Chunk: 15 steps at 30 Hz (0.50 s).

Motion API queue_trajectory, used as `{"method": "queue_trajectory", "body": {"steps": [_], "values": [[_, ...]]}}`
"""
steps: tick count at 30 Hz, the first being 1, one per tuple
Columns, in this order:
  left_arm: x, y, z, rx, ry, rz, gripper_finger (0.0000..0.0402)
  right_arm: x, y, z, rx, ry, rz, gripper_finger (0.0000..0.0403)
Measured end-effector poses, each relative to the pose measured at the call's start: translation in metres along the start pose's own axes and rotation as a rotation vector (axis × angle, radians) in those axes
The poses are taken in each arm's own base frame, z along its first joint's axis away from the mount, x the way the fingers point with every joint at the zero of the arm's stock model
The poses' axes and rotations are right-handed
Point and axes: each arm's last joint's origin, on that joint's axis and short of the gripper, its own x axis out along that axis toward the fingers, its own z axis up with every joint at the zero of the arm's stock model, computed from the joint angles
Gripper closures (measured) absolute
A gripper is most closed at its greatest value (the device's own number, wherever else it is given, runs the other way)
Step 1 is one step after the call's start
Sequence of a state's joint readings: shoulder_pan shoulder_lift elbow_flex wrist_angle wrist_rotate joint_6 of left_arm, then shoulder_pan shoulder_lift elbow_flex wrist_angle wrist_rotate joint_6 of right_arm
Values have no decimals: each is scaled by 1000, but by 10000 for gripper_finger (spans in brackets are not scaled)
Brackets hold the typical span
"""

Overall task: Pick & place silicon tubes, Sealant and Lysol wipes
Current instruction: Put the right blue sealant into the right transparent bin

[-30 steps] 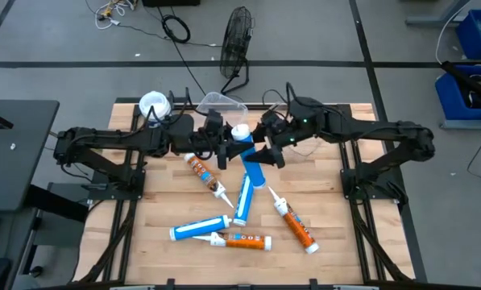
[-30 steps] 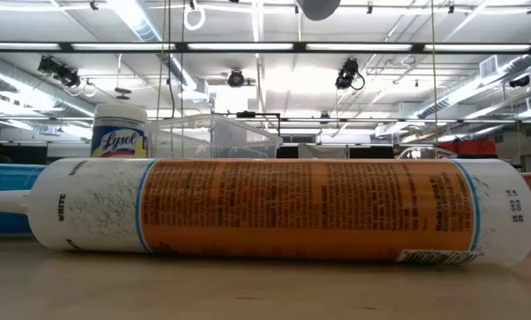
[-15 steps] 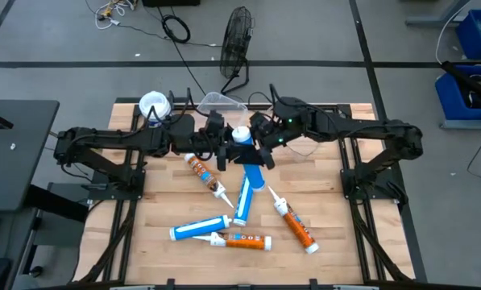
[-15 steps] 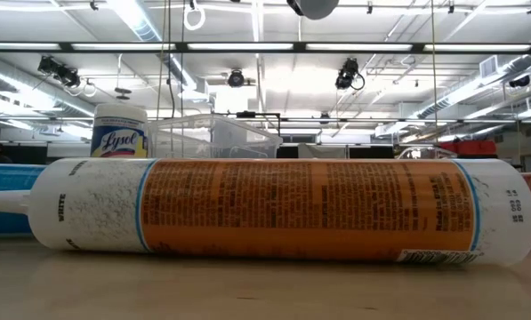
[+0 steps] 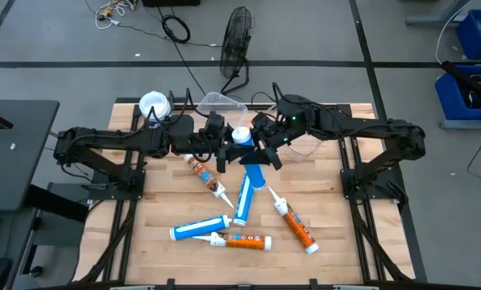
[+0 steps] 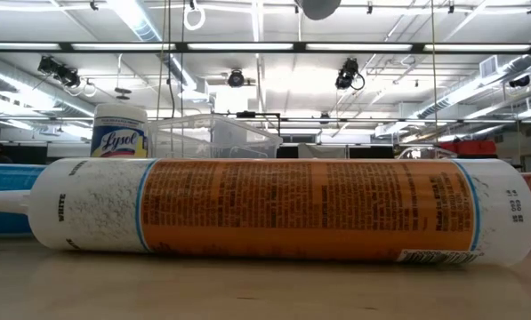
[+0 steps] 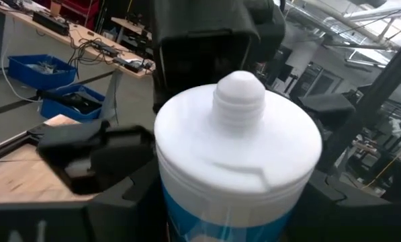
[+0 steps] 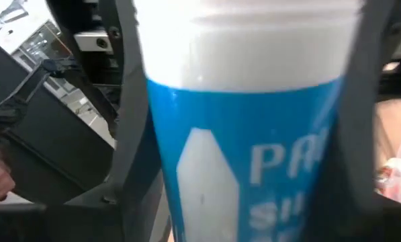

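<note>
While both arms meet over the worktop's [image 5: 176,262] far middle, the left pincer [image 5: 228,150] pinches a blue silicone tube [image 5: 253,165] near its white cap, apparently steadying it for a handover. The right pincer [image 5: 264,155] straddles the tube's body; whether it grips yet is unclear. Lysol wipes [image 5: 154,105] stand at the far left corner. Both pincers' fingertips show from above.

Looking straight down from overhead on the whole table [image 5: 184,266] and both arms; level from the tabletop, pressed close against an orange tube [image 6: 283,211]; two wrist views crowding one blue tube [image 7: 237,154], also mid-frame from overhead
</note>
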State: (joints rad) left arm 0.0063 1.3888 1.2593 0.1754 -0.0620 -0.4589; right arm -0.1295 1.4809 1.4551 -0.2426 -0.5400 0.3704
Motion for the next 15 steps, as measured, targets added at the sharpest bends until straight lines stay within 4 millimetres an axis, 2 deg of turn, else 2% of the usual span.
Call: {"method": "queue_trajectory", "body": {"steps": [6, 15], "values": [[0, -1, 2, 0, -15, -7, 182, -15, 5, 4, -11, -8, -12, 127], [0, -2, 4, 24, -31, -22, 182, -13, 7, 4, -14, -19, -4, 113]]}}
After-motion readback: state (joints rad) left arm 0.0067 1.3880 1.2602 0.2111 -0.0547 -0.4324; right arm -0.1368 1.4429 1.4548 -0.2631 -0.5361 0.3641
